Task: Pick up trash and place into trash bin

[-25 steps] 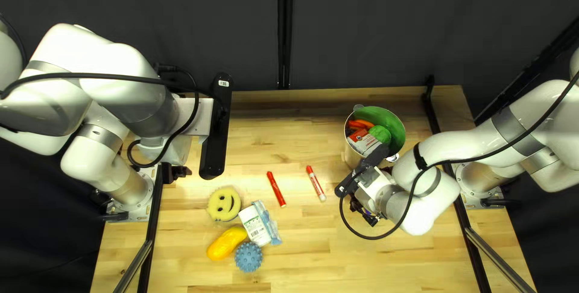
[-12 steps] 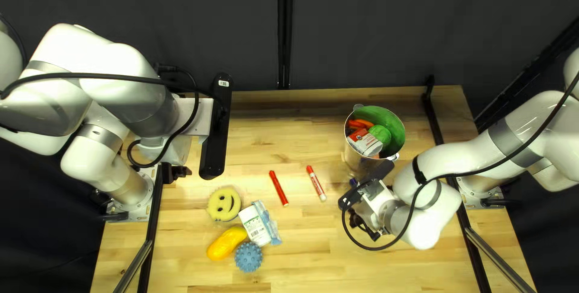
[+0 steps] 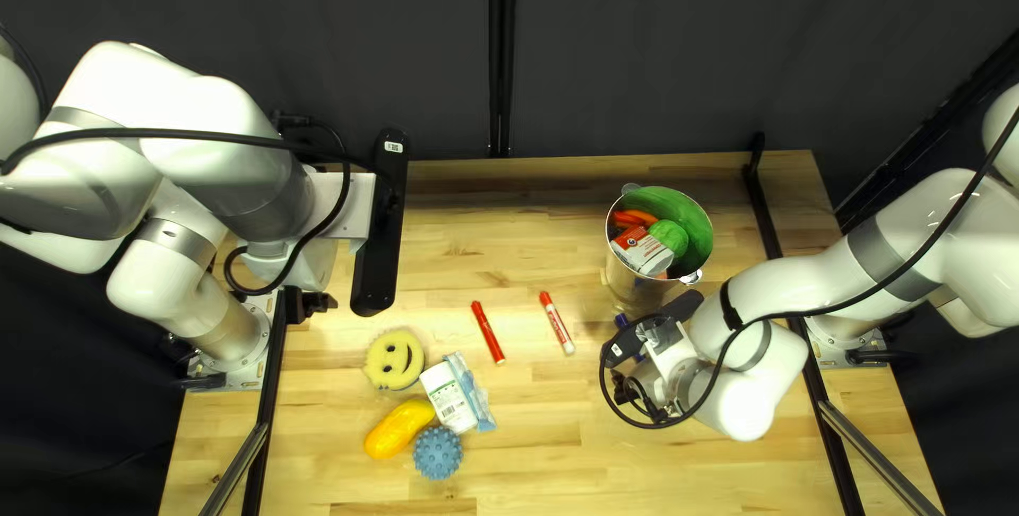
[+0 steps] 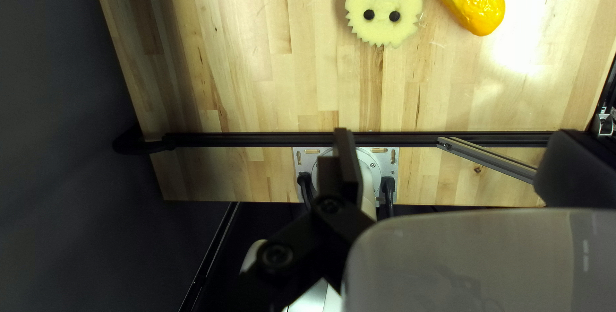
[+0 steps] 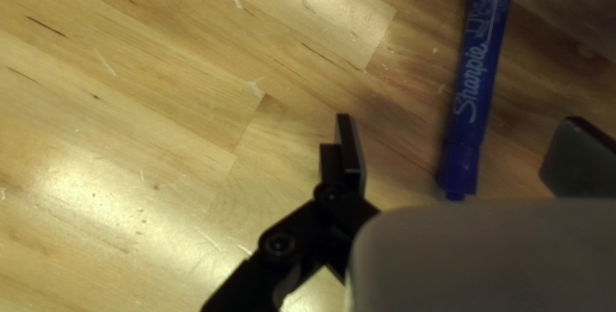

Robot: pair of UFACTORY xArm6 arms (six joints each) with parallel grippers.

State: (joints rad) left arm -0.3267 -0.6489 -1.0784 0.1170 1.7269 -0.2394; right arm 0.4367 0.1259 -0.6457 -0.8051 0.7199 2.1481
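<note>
My right gripper (image 3: 635, 387) is low over the table, near side of the trash bin (image 3: 635, 288). In the right wrist view that gripper (image 5: 461, 148) stands open; a blue marker (image 5: 478, 74) lies ahead, its capped end in line with the gap. The marker's tip (image 3: 622, 321) peeks out beside the arm. Two red markers (image 3: 488, 332) (image 3: 557, 323) lie mid-table. My left gripper (image 3: 314, 305) hangs by the left rail; in the left wrist view it (image 4: 459, 151) is open and holds nothing. The bin contains a green ball, a box and orange pieces.
A yellow smiley sponge (image 3: 394, 359), a yellow-orange object (image 3: 399, 429), a white labelled packet (image 3: 449, 397) with blue wrapping and a blue spiky ball (image 3: 436, 452) cluster at the near left. Black rails (image 3: 273, 399) (image 3: 829, 410) run along both table sides.
My right arm has drawn back from the bin toward the table's near edge, then shifted slightly, uncovering the bin's front and the blue marker's tip. The left arm has stayed still.
</note>
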